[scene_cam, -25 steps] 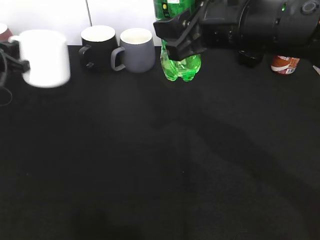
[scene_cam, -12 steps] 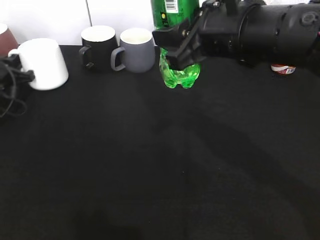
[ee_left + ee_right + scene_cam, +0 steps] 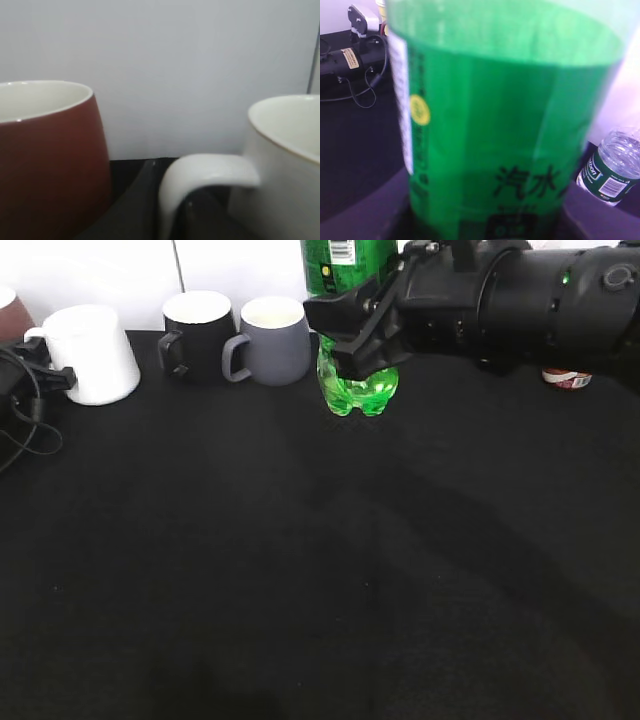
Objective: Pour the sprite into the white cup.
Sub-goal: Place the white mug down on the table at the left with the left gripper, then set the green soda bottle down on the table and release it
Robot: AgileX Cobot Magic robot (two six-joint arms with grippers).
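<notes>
Your sprite [image 3: 362,390] is held upright above the back of the black surface [image 3: 320,570], just right of the grey mug [image 3: 272,338], and your right pincer [image 3: 358,328] is clamped around its middle, so only the lobed base and a strip of label up top show in the exterior view. On the right wrist cam the green label [image 3: 490,130] fills nearly the whole shot, with a clear water bottle [image 3: 614,167] standing off to the right. The white cup [image 3: 92,352] is way over at the left edge, well apart from the sprite, with the black mug [image 3: 196,332] between it and the grey one. Your left pincer [image 3: 38,375] is right at the cup's handle [image 3: 200,185], but I can't tell if it's pinching it or spread. A dark red mug [image 3: 47,160] sits just left of that handle.
</notes>
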